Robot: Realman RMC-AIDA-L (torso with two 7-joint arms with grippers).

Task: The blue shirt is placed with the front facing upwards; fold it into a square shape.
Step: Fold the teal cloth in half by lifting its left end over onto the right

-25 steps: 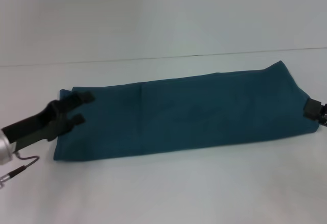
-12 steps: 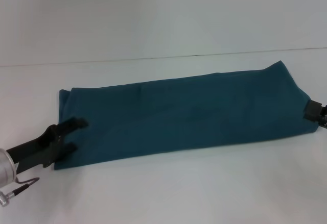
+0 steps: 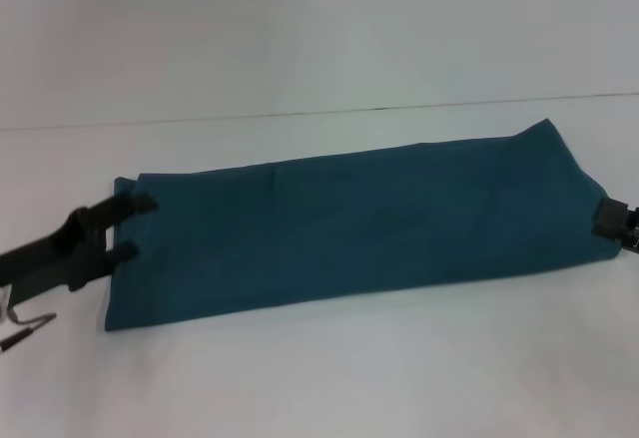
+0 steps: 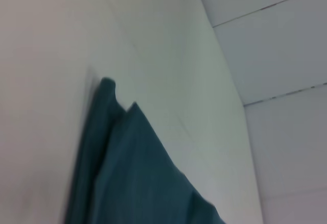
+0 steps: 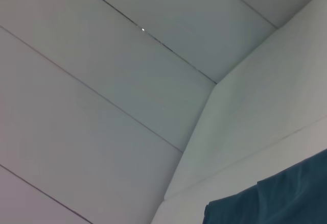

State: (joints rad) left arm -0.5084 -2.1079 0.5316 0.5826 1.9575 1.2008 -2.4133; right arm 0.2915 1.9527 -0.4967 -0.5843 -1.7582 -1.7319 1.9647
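Note:
The blue shirt (image 3: 359,223) lies folded into a long teal strip across the white table (image 3: 319,378), plain side up with no lettering showing. My left gripper (image 3: 132,226) is open at the strip's left end, both black fingertips (image 3: 142,204) just over the cloth's edge and nothing held. My right gripper (image 3: 614,220) shows only as a black piece at the strip's right end. The left wrist view shows the shirt (image 4: 133,173) as layered folded edges. A corner of the shirt (image 5: 276,198) appears in the right wrist view.
The table's far edge (image 3: 300,115) meets a pale wall (image 3: 300,29) behind the shirt. Bare white tabletop lies in front of the strip and behind it. A thin cable (image 3: 25,323) hangs under my left arm.
My left gripper dipped toward the near left corner of the shirt, then ended back from that corner and further left, at the cloth's edge. That corner of the shirt has moved toward the front; the right gripper has not moved.

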